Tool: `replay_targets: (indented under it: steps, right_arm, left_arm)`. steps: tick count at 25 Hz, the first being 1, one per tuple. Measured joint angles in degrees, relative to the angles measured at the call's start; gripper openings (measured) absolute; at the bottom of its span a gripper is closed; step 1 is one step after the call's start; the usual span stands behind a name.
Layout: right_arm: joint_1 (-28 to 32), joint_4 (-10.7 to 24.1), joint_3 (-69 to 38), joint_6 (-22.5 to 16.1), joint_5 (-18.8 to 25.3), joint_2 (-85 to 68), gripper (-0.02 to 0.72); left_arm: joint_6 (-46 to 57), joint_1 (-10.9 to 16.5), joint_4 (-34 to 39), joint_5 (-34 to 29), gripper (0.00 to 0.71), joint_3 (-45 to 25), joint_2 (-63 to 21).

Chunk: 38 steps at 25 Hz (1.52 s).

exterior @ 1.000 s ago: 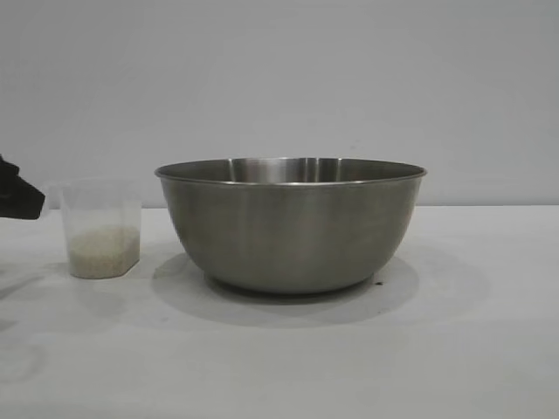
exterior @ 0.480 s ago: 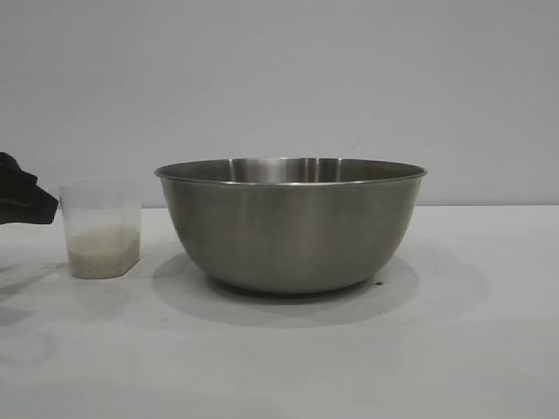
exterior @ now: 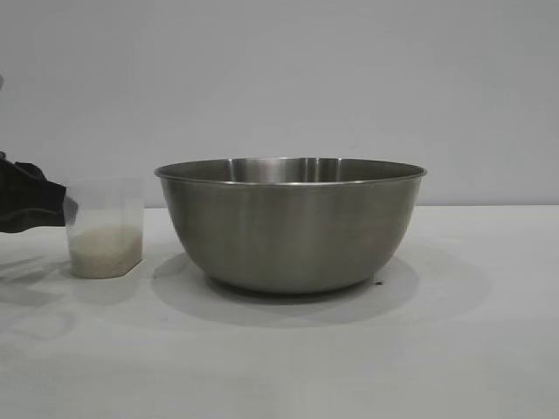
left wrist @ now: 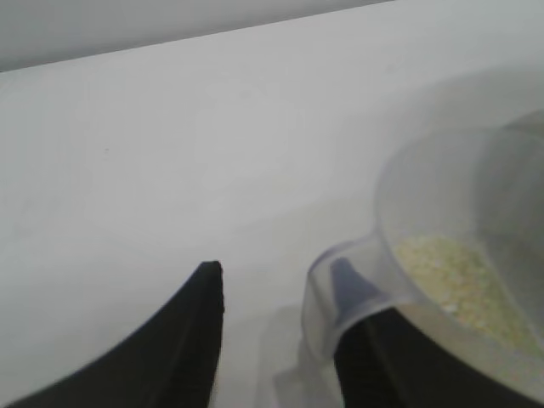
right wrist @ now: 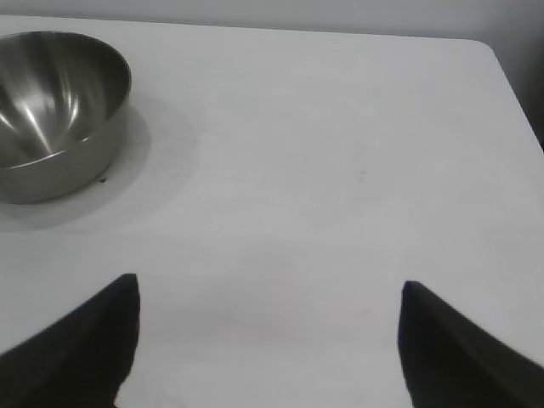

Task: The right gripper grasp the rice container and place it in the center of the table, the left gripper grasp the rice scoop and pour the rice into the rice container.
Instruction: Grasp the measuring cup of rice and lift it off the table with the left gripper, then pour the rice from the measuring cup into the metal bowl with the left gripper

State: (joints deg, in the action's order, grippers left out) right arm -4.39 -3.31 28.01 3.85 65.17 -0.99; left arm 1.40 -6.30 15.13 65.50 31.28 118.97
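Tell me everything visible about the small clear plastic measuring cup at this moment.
The small translucent plastic measuring cup stands upright on the white table, just left of the big steel bowl and apart from it. It has tapering walls and a looped side handle. Off-white rice fills about its bottom third. The black left gripper is open around the handle: one finger passes through the loop, the other is clear of it.

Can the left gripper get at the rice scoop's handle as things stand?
Probably yes. The left gripper is open at the rice scoop, one finger seen through the clear handle, the other beside it. Nothing lies between them, and the rice container stands on the scoop's far side.
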Motion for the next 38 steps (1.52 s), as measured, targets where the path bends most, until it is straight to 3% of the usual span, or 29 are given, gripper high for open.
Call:
replay_targets:
  steps: [6, 13, 18, 25, 31, 38]
  right_arm:
    - [0.00, 0.00, 0.00, 0.00, 0.00, 0.00, 0.589]
    - [0.00, 0.00, 0.00, 0.00, 0.00, 0.00, 0.589]
    - [0.00, 0.00, 0.00, 0.00, 0.00, 0.00, 0.589]
    - [0.00, 0.00, 0.00, 0.00, 0.00, 0.00, 0.589]
    - [0.00, 0.00, 0.00, 0.00, 0.00, 0.00, 0.589]
    - [0.00, 0.00, 0.00, 0.00, 0.00, 0.00, 0.589]
  left_arm:
    - [-0.73, 0.00, 0.87, -0.55, 0.000, 0.24, -0.71]
    - [-6.24, 0.00, 1.75, -0.81, 0.000, 1.82, -9.00]
    - [-10.77, 0.00, 10.66, -0.71, 0.000, 6.99, -14.28]
    - [-13.43, -0.28, 23.38, -0.71, 0.000, 16.20, -14.93]
    - [-27.20, -4.22, 26.24, -0.62, 0.000, 21.39, -14.93]
    - [-44.13, -9.51, 29.18, -4.23, 0.000, 22.12, -14.93]
